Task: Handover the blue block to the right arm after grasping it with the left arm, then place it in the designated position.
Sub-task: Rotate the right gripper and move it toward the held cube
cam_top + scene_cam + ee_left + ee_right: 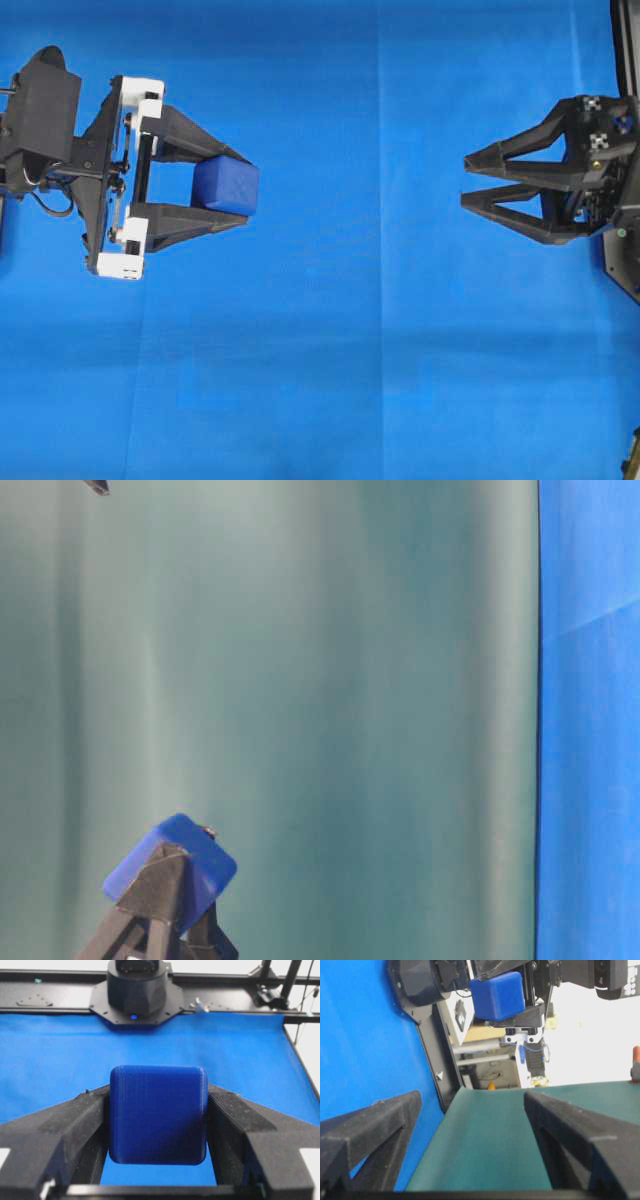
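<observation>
Overhead looks straight down; wrist cameras face forward.

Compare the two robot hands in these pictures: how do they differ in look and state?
The left hand has white pieces at its finger bases; the right hand is all black. The left hand grips the blue block; the right hand is open and empty. Both have two pointed fingers.

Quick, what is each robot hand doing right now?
Left gripper: closed on the blue block.
Right gripper: open, holding nothing.
</observation>
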You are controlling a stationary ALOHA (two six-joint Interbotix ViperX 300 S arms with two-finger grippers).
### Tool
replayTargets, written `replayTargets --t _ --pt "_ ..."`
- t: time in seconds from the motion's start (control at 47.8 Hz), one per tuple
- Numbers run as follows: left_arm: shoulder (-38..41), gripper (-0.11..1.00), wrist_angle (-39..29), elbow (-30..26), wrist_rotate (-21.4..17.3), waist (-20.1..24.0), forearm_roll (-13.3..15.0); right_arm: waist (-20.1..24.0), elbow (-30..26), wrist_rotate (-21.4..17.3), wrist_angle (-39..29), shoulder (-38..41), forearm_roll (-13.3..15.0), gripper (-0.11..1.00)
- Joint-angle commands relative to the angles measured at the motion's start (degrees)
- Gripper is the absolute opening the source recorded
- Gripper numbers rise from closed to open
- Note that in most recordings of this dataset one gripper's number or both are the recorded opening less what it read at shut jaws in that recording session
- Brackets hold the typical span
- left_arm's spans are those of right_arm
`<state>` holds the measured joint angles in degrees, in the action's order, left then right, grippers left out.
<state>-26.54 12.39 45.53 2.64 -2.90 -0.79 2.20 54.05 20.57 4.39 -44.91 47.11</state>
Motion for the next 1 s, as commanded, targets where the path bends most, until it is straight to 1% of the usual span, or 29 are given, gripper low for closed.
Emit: replayTargets --t 0.0,0.105,0.984 --pt "-0.79 0.49 0.70 -0.62 0.09 -0.26 -0.09 0.09 -1.58 0.00 0.44 -0.26 0.88 0.98" --pt "-0.79 0.49 0.62 -0.62 0.09 -0.26 -0.09 0.09 -1.58 0.00 0.53 -0.35 1.41 0.98" --pt "-0.79 0.49 0.62 -0.70 0.18 -0.44 0.00 0.09 -1.93 0.00 0.53 -0.62 1.41 0.98"
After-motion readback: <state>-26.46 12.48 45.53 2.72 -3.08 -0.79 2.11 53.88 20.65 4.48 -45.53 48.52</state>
